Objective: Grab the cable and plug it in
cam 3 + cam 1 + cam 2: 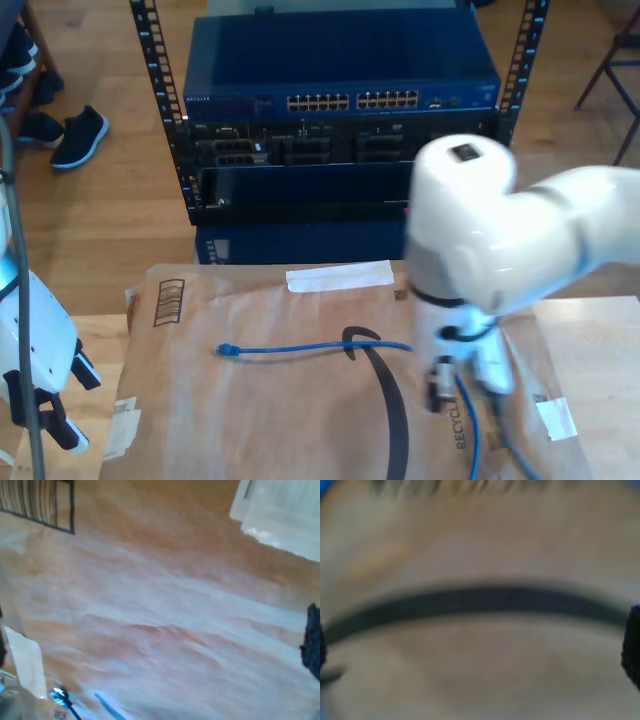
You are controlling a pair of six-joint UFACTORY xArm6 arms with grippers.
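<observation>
The cable lies loose on the cardboard sheet that covers the table. Its straight stretch crosses the top end of the black curved mark printed on the sheet. The long axis of that stretch runs level across the exterior view, and its plug points to the exterior view's left, well away from the mark. Past the mark the cable passes behind a white arm and bends down towards the sheet's near edge.

My second pincer hangs low over the mark, which shows as a blurred dark band. Its fingers are spread wide with nothing between them. My first pincer is also released and empty above bare cardboard, with the plug showing off to one side of it.

I judge this is the reaching step, with the grab not yet made. The next move calls for a pincer to settle across the cable just behind the plug and close. It must then turn the plug from sideways to face the ports of the network switch, far beyond the mark
</observation>
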